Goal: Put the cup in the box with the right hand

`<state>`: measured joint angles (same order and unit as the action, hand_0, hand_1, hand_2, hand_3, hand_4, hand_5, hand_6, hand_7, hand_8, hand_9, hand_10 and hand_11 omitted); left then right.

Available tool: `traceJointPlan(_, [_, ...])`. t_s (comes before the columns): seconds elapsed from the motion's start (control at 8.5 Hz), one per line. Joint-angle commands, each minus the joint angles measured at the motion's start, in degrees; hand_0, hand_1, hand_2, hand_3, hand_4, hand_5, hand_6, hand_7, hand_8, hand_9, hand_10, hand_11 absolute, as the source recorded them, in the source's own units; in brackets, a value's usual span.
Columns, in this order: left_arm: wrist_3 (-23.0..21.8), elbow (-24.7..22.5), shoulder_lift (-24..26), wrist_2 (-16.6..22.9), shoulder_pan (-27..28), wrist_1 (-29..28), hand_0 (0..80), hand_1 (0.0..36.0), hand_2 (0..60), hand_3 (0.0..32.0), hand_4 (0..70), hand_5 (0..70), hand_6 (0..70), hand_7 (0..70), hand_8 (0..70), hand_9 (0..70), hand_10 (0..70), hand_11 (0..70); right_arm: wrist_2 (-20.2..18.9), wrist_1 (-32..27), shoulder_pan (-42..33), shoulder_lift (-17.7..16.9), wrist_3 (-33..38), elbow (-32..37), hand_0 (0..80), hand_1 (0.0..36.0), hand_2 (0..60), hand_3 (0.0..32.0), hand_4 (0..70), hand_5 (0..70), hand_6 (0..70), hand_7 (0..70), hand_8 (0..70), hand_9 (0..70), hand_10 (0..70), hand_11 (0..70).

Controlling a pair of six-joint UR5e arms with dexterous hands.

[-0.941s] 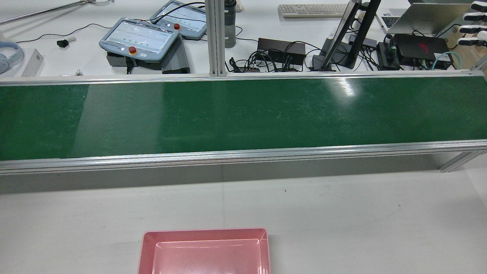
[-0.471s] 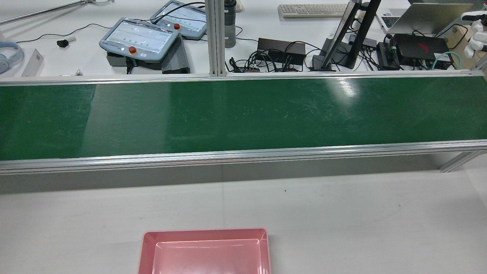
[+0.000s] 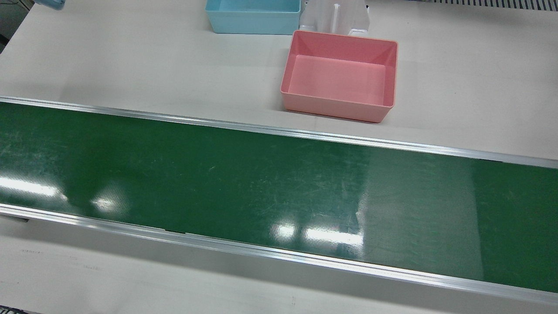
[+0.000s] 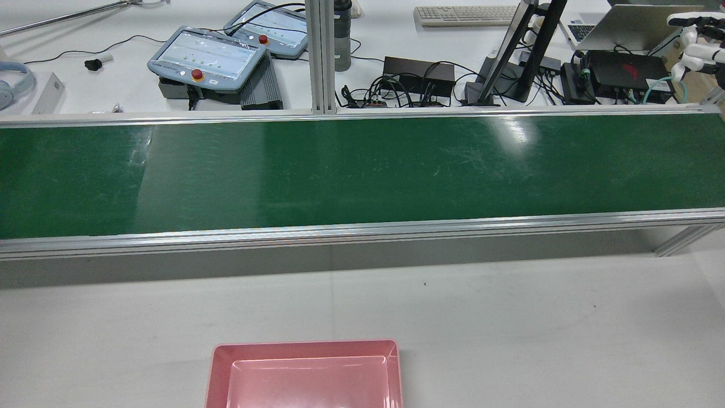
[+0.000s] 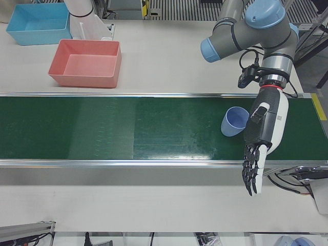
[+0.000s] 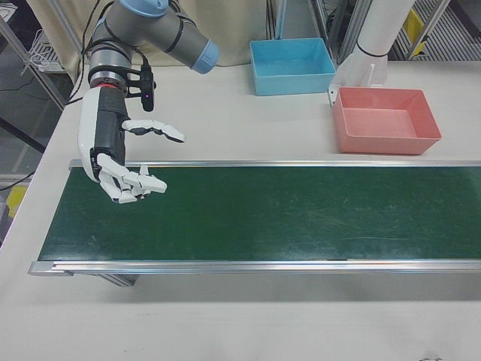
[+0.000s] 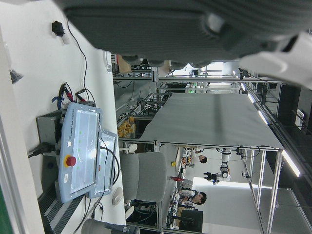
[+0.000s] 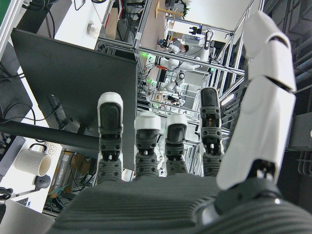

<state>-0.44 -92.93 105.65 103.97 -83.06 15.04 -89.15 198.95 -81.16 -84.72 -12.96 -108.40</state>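
The cup [image 5: 234, 121], pale blue, is standing upright on the green belt [image 5: 128, 128] near its left-arm end, mouth facing up. That hand is hanging just beside the cup, fingers stretched out straight and pointing nearly level out past the belt's operator-side rail, holding nothing; whether it is touching the cup I cannot tell.

At the opposite end of the belt the right hand [image 6: 120, 154] is hovering above the surface, well apart from the cup, fingers spread and partly curled, empty. The rear view is catching only its fingertips [image 4: 695, 39] at the frame edge.

The pink box [image 3: 340, 76] is sitting on the white table [image 3: 130, 56] on the robot's side of the belt, about mid-length, nothing in it. A blue box [image 3: 253, 16] is standing just beyond the pink one, farther from the belt. On the operators' side of the belt, two pendants [image 4: 208, 56] and cables are lying on a desk.
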Motion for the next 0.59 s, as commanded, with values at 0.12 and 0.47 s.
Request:
traceJointPlan(0.12, [0.0, -0.32, 0.0, 0.0, 0.09, -0.01, 0.0, 0.0, 0.0, 0.0, 0.0, 0.0, 0.0, 0.0, 0.0, 0.0, 0.0, 0.0, 0.38, 4.17, 2.14, 1.84, 0.13, -1.9, 52.2, 20.9, 23.8, 0.0, 22.9, 12.8, 29.7, 70.0, 51.5, 70.0, 36.9, 53.0])
traceJointPlan(0.47, [0.0, -0.59, 0.09, 0.0, 0.09, 0.26, 0.0, 0.0, 0.0, 0.0, 0.0, 0.0, 0.0, 0.0, 0.0, 0.0, 0.0, 0.0, 0.38, 3.99, 3.63, 4.19, 0.13, -1.39, 52.3, 21.6, 23.2, 0.0, 15.9, 12.9, 27.4, 70.0, 49.0, 70.0, 34.9, 50.6])
